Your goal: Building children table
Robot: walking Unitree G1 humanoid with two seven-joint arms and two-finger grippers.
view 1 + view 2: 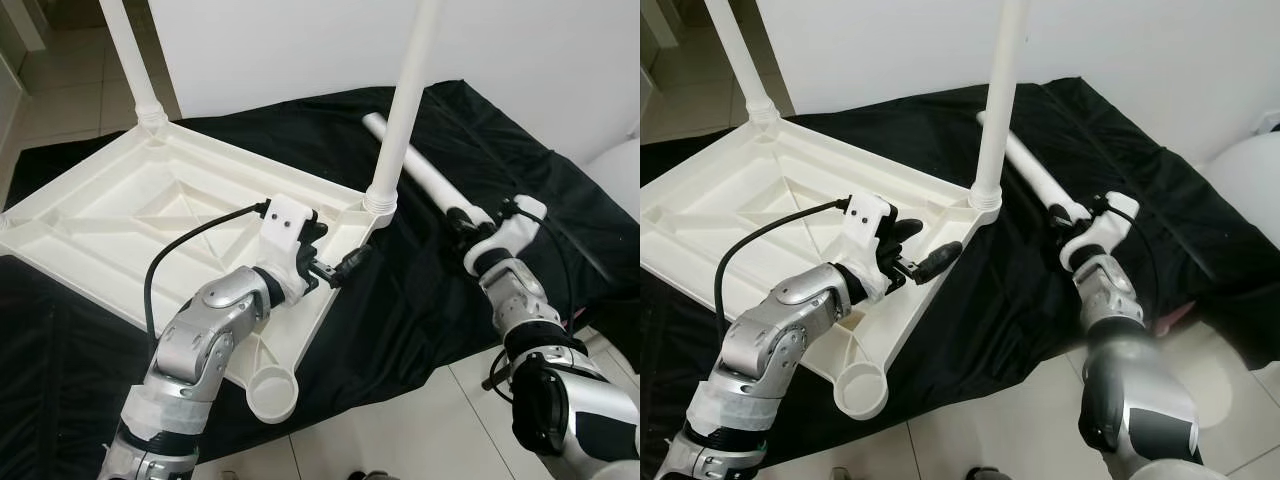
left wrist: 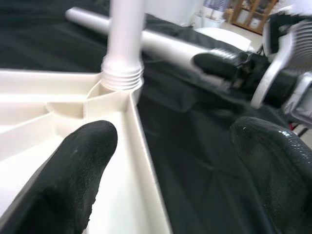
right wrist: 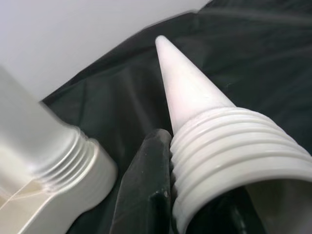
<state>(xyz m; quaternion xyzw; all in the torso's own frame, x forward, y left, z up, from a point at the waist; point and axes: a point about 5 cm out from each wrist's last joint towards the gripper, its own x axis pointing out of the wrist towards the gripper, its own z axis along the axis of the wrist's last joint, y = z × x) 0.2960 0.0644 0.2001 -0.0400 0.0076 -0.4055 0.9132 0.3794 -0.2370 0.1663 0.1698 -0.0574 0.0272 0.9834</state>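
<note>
tabletop [image 1: 120, 215]: 1 | screwed legs: 2 | loose leg [image 1: 425, 175]: 1

White plastic tabletop [image 1: 150, 215] lay upside down on black cloth [image 1: 420, 300]; two legs [image 1: 405, 110] stood screwed into corners; loose threaded leg [image 1: 425, 175] lay beside it.

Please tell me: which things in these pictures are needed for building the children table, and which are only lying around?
Needed for the job:
- upside-down tabletop
- two legs already standing in it
- loose leg, with the right gripper shut on its threaded end
- empty corner socket
- left gripper, open at the tabletop's edge

Only lying around:
- black cloth
- white round thing, far right
</note>
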